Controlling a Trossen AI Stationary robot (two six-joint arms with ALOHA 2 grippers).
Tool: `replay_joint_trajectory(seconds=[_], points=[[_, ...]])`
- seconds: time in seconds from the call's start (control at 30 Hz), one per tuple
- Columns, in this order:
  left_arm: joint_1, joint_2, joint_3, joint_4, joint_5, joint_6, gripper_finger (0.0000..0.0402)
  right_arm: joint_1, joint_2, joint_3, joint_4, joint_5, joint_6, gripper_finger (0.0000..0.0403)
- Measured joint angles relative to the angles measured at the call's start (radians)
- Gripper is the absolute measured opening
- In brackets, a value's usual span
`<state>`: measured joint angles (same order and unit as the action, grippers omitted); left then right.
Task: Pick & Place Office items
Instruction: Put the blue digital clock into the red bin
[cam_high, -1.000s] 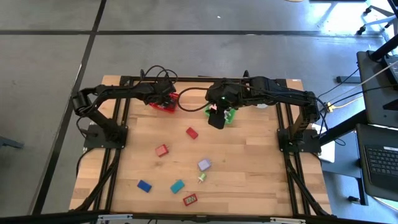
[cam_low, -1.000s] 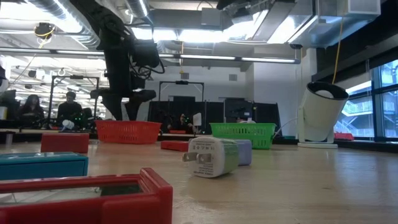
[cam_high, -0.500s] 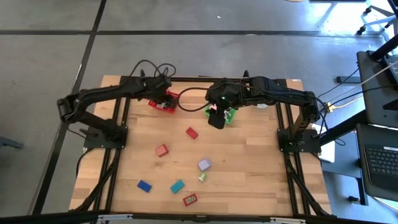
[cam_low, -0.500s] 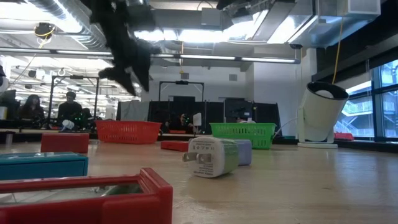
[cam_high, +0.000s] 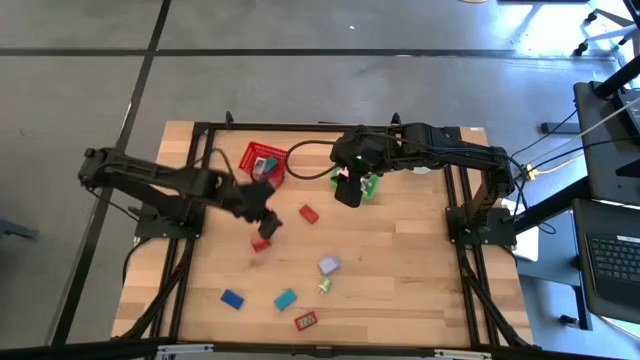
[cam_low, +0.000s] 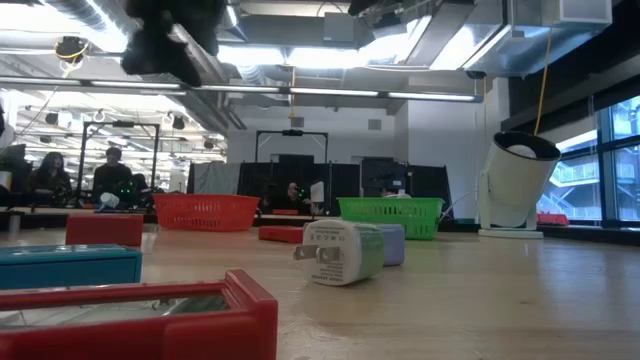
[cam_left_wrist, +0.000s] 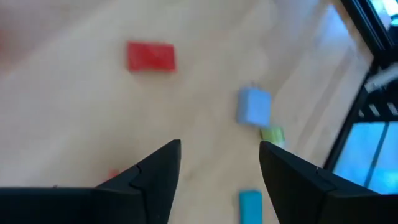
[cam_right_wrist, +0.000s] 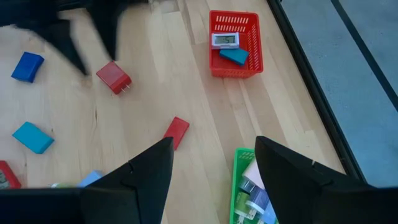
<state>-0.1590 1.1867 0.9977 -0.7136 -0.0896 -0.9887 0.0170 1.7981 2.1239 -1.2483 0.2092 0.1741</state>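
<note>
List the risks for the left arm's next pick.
The left pincer, open and empty, hangs above the red plug block; a skewed descent could knock it away rather than straddle it. The right pincer waits open by the green basket, so a later reach could cross arms.

surface: light wood planks, black frame rails | floor: grey concrete w/ dark seam lines | side desk w/ keyboard | ceiling: exposed ducts, strip lights | window far side, daylight | people seated in bkgd at desks
</note>
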Motion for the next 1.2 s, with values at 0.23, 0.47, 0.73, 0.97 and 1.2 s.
replay_joint_trajectory(seconds=[0.23,0.47,0.73,0.97,1.2], points=[[-0.226,0.058,0.0,-0.001,0.049,-0.184,0.0219,0.0,0.0,0.0,0.002,0.0,0.0,0.0228],[-0.385,0.136,0.0,-0.001,0.057,-0.005,0.0217,0.0,0.0,0.0,0.004,0.0,0.0,0.0228],[-0.515,0.218,0.0,-0.001,0.058,0.382,0.0216,0.0,0.0,0.0,0.007,0.0,0.0,0.0228],[-0.651,0.241,0.0,-0.046,0.056,0.554,0.0215,0.0,0.0,0.0,0.008,0.0,0.0,0.0228],[-0.776,0.236,-0.011,-0.082,-0.051,0.656,0.0215,0.0,0.0,0.0,0.027,0.0,0.0,0.0228]])
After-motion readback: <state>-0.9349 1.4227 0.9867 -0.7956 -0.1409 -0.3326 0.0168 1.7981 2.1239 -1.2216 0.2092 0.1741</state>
